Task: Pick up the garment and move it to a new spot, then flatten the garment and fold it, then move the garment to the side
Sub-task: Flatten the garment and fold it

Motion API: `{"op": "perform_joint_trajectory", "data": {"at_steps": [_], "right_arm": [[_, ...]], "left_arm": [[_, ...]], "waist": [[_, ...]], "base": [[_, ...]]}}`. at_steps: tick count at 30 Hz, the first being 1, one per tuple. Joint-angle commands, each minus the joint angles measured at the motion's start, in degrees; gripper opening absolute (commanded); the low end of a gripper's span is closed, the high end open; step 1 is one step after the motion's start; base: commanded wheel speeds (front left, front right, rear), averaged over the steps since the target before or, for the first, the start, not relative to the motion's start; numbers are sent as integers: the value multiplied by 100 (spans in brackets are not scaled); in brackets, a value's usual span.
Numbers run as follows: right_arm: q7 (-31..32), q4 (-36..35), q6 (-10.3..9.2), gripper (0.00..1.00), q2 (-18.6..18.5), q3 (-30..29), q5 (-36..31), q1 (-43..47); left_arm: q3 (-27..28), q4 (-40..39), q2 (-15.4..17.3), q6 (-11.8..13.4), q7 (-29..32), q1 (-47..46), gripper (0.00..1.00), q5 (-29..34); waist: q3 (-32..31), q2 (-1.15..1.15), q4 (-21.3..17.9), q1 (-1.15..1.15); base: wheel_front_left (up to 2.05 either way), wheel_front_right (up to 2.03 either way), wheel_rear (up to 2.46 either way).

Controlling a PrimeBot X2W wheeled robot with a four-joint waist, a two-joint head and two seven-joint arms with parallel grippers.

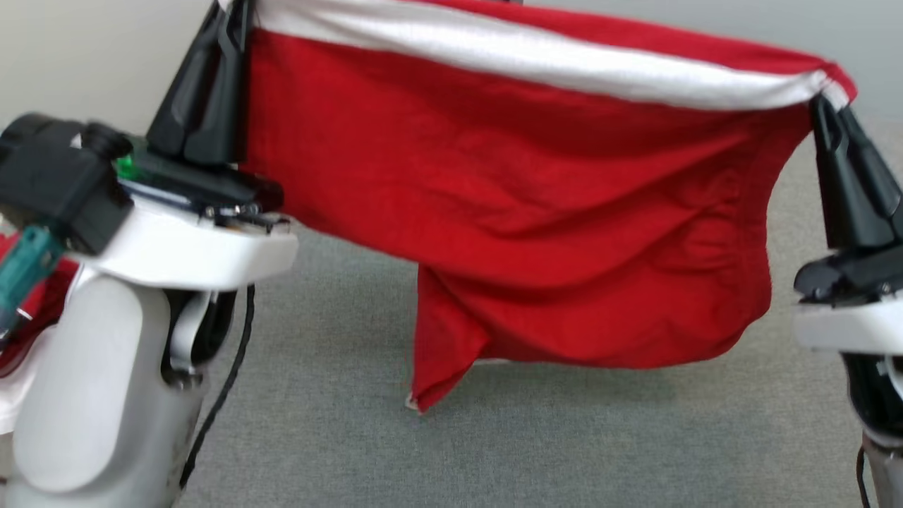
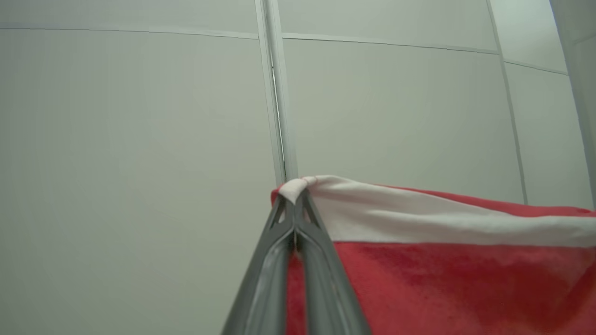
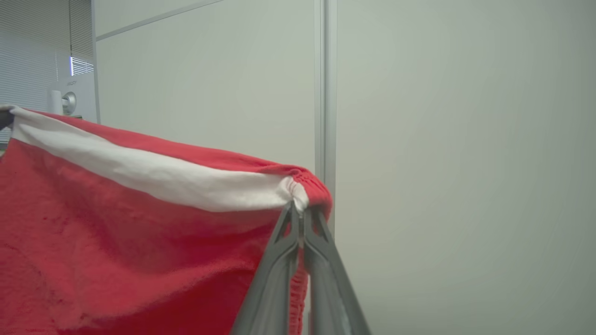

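Note:
A red garment (image 1: 522, 212) with a white band along its top edge hangs stretched in the air between my two grippers. My left gripper (image 1: 236, 21) is shut on its upper left corner, and my right gripper (image 1: 822, 102) is shut on its upper right corner. In the left wrist view the fingers (image 2: 294, 209) pinch the white band of the garment (image 2: 442, 279). The right wrist view has the gripper (image 3: 300, 211) clamped on the gathered corner of the garment (image 3: 116, 242). The garment's lowest corner hangs just above the grey surface (image 1: 494, 451).
A grey fabric-covered surface lies under the garment. More red and white cloth (image 1: 28, 317) lies at the far left behind my left arm. A pale panelled wall (image 2: 139, 139) stands ahead, and a window blind (image 3: 37, 46) appears at the right wrist view's upper left.

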Motion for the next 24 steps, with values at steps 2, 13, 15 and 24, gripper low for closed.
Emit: {"op": "perform_joint_trajectory", "data": {"at_steps": [2,13,15,24], "right_arm": [[-15,126,-3,0,-17,-12,12,-268],[-346,1611,-3,0,-106,479,141,-2896],[-462,2114,-3,0,-78,705,169,-3339],[-1242,4561,-3,0,157,1998,481,-4045]], "left_arm": [[37,277,-38,-94,-56,-326,0,-97],[153,2787,-413,-560,-799,-2820,0,-208],[161,3347,-460,-616,-877,-3120,0,-195],[265,5567,-828,-852,-987,-3065,0,-384]], "waist": [[262,0,-2,0],[1114,0,26,0],[1176,0,33,0],[1443,0,86,0]], "base": [[0,0,0],[0,0,0],[0,0,0],[0,0,0]]}}
